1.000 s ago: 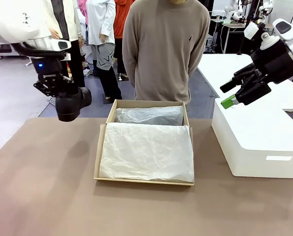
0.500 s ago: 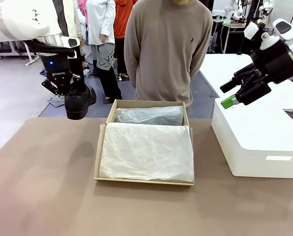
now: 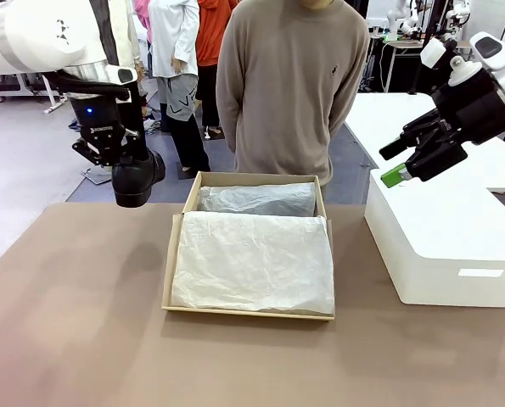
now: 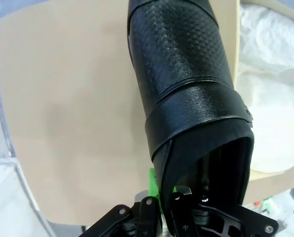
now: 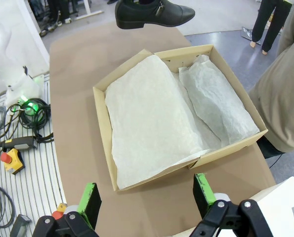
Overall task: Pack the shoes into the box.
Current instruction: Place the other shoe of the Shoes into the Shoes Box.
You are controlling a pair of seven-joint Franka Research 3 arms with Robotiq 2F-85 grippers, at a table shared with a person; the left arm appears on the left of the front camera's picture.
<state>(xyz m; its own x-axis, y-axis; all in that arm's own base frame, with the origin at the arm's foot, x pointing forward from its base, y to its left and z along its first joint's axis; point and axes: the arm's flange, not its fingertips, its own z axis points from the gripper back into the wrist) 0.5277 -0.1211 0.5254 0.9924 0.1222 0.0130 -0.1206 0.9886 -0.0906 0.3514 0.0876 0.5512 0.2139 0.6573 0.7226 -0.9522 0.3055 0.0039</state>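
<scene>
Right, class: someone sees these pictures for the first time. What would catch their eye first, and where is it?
A glossy black dress shoe hangs in the air, gripped by the left hand, just off the far left corner of the open cardboard shoebox. The shoebox sits mid-table, lined with white tissue paper. The right hand hovers open, up by the large white box on the right.

Left fingers (image 4: 152,178) seemingly clamped, right fingers (image 5: 90,196) spread
</scene>
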